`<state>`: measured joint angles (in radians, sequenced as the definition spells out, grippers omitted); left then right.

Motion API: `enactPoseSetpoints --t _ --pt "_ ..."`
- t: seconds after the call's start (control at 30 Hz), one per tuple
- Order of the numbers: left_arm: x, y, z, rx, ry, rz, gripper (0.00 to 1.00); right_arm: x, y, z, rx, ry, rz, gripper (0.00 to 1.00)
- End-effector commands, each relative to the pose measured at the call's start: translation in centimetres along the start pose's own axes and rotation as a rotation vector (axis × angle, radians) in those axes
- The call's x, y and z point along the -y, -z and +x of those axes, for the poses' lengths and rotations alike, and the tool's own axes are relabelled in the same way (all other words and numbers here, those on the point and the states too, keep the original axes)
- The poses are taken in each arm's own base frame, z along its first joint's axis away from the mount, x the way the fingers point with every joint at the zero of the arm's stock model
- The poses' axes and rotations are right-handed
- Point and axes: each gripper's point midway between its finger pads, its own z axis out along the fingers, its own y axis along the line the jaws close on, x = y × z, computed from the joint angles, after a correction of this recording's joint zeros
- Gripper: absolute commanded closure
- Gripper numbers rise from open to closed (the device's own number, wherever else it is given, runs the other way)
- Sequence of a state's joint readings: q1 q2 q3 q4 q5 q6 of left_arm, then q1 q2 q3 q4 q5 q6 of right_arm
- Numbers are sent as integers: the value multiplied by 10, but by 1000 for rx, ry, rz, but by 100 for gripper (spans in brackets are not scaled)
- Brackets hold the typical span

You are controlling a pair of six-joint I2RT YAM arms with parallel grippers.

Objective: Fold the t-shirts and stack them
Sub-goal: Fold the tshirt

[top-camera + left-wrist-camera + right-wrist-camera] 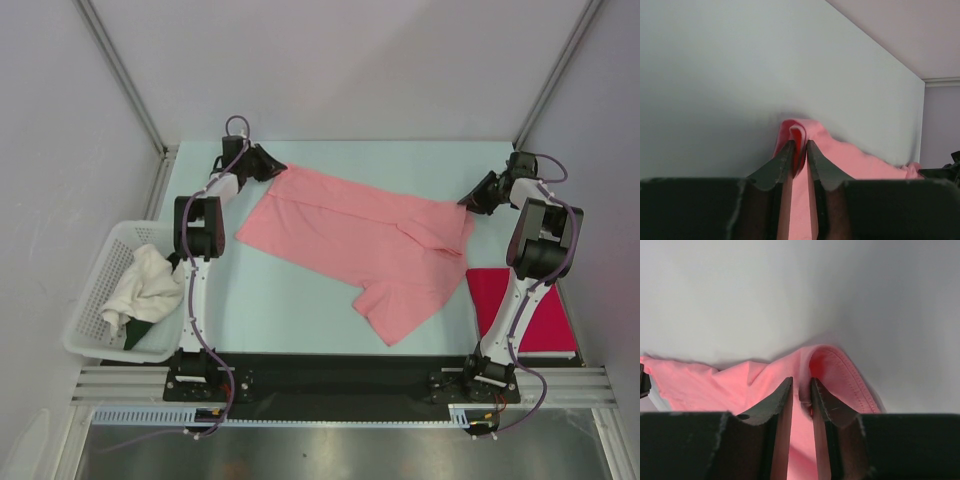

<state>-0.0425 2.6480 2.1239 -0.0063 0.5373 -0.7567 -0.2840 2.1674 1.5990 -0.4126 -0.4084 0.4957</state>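
The salmon-pink t-shirt [360, 240] lies spread and partly folded across the middle of the pale table. My left gripper [272, 167] is shut on its far left corner; the left wrist view shows the pink cloth [840, 155] pinched between the jaws of that gripper [799, 148]. My right gripper [468, 203] is part open around the shirt's right edge; the right wrist view shows a hemmed fold [840, 371] bunched between the jaws of that gripper [801, 386]. The magenta-red t-shirt [520, 308] lies folded flat at the right, beside the right arm's base.
A white lattice basket [92, 295] at the left edge holds a crumpled cream cloth [142, 288] and something dark green. Grey walls with metal posts enclose the table on three sides. A black strip and a rail run along the near edge.
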Motion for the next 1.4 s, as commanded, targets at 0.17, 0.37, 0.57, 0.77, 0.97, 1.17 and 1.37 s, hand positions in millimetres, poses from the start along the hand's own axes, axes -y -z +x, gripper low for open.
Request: enactPoseSetpoints --t 0.17,0.37,0.57,0.77,0.97,1.17,1.37 --pt "22 19 -12 27 -74 32 76 -16 9 -13 50 13 -33 73" --pt "33 22 -20 44 -96 48 70 -14 8 -10 43 17 -31 74" --pt "26 15 -8 13 -74 44 70 -14 9 -10 42 17 -37 74" --pt "33 21 -7 13 -88 43 82 -17 8 -8 34 16 -53 74" --pt "33 19 -17 45 -88 40 99 -21 4 -3 19 7 -65 98" --pt "40 5 -40 119 -36 94 100 2 22 -10 123 -52 70 100" --pt "35 -7 -40 119 29 151 100 19 35 -6 193 -78 143 100"
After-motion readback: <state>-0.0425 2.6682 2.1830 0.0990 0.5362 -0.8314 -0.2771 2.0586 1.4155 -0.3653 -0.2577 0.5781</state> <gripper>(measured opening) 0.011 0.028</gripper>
